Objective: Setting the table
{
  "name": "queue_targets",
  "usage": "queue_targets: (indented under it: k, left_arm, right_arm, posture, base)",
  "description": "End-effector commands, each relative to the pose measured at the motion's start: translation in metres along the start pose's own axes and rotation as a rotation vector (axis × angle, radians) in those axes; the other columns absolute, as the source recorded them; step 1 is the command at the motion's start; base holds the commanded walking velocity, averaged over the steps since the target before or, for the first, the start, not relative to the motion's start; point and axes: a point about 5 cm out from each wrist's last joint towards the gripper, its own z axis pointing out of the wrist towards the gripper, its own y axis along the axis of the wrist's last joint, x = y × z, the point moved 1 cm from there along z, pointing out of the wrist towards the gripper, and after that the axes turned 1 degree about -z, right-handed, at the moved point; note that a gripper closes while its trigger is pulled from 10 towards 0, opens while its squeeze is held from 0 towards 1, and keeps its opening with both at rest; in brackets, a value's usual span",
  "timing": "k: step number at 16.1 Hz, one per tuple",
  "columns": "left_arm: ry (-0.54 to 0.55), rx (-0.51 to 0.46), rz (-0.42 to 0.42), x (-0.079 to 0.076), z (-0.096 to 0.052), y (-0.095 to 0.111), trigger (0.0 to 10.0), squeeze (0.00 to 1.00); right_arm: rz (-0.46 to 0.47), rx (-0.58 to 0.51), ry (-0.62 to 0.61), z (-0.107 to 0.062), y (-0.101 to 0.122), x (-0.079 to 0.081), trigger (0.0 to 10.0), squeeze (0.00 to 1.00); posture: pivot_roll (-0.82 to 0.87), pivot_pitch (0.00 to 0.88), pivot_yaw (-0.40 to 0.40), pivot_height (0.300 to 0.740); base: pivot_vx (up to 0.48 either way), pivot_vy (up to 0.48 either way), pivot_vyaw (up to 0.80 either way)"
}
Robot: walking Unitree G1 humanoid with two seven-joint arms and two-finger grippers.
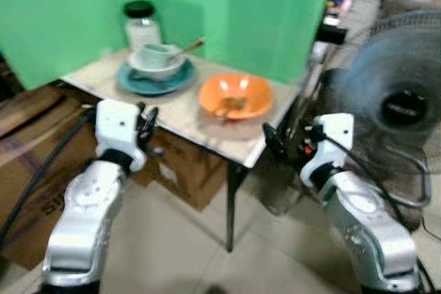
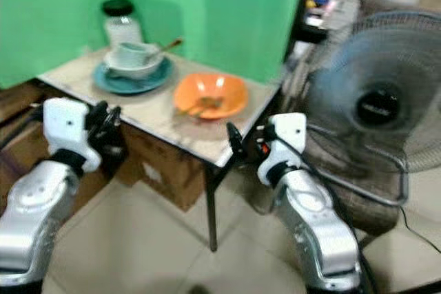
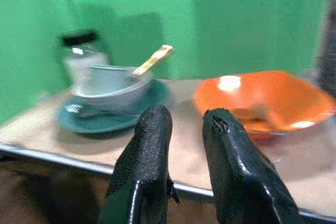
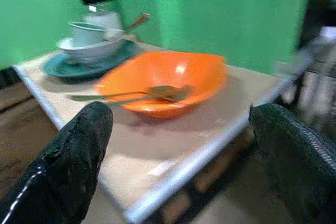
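Left eye view. A small table point(image 1: 207, 132) stands against a green backdrop point(image 1: 227, 12). On it, at the far corner, a teal plate point(image 1: 148, 84) carries a pale bowl point(image 1: 157, 65), a cup point(image 1: 157, 53) inside the bowl, and a wooden-handled utensil point(image 1: 187, 47) leaning out of the bowl. A jar with a black lid point(image 1: 141, 22) stands just behind the plate. An orange bowl point(image 1: 235, 96) sits nearer the front edge, with cutlery lying in it. The left gripper point(image 1: 147, 123) is raised at the table's near-left edge, jaws close together and holding nothing. The right gripper point(image 1: 274, 142) is raised just beside the table's front corner, below the orange bowl. Cardboard boxes point(image 1: 182, 166) sit under the table; a fan point(image 1: 396, 101) stands to the right.

Right eye view. Same layout. The right gripper's silver arm point(image 2: 310, 218) reaches up from below, and the black fingers point toward the table corner.

Left wrist view. The two black fingers point(image 3: 149, 150) stand nearly parallel with a narrow gap between them, nothing gripped. Beyond the jaws lies the table edge. The teal plate stack is ahead on one finger's side, the orange bowl ahead on the other's.

Right wrist view. The black fingers point(image 4: 79, 156) are spread wide, jaws released and empty. Between and beyond them lies the table corner, with the orange bowl directly ahead; a spoon point(image 4: 157, 92) and a second utensil lie across its rim. The teal plate stack and jar stand farther back.
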Motion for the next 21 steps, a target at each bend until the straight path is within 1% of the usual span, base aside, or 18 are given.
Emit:
queue_targets:
  k: [1, 4, 11, 15, 17, 19, 21]
  left_arm:
    - [0.012, -0.007, 0.022, 0.0050, -0.0015, 0.0038, 10.0, 0.00]
    - [0.011, -0.007, 0.024, 0.0052, 0.0000, 0.0042, 10.0, 0.00]
    - [-0.006, -0.006, 0.022, 0.0035, 0.0014, 0.0029, 10.0, 0.00]
    - [-0.010, -0.007, 0.020, 0.0040, -0.0005, 0.0024, 10.0, 0.00]
    - [-0.013, -0.005, 0.020, 0.0043, -0.0017, 0.0022, 10.0, 0.00]
    - [-0.016, -0.002, 0.024, 0.0049, -0.0029, 0.0018, 10.0, 0.00]
    - [-0.021, 0.001, 0.026, 0.0048, -0.0040, 0.0015, 10.0, 0.00]
  right_arm:
    - [0.004, -0.011, 0.017, 0.0014, 0.0044, 0.0014, 10.0, 0.00]
    - [0.013, 0.003, 0.036, 0.0025, 0.0046, 0.0030, 10.0, 0.00]
    - [0.004, 0.039, 0.055, 0.0026, 0.0023, 0.0038, 10.0, 0.00]
    - [0.023, 0.038, 0.020, 0.0036, 0.0009, -0.0003, 10.0, 0.00]
    - [0.018, 0.039, 0.020, 0.0032, 0.0002, 0.0009, 10.0, 0.00]
    - [-0.015, 0.050, 0.020, 0.0034, -0.0012, 0.0014, 10.0, 0.00]
    - [-0.017, 0.058, 0.024, 0.0031, -0.0027, 0.0031, 10.0, 0.00]
  posture:
    - [0.09, 0.000, 0.009, 0.740]
    - [0.09, 0.000, 0.008, 0.740]
    - [0.08, 0.000, 0.001, 0.740]
    - [0.09, 0.000, 0.000, 0.740]
    - [0.09, 0.000, 0.002, 0.740]
    - [0.10, 0.000, 0.006, 0.740]
    - [0.10, 0.000, 0.008, 0.740]
  base:
    - [0.292, 0.000, 0.00]
    - [0.294, 0.000, 0.00]
    - [0.296, 0.000, 0.00]
    - [0.315, 0.000, 0.00]
    - [0.321, 0.000, 0.00]
    - [0.326, 0.000, 0.00]
    - [0.326, 0.000, 0.00]
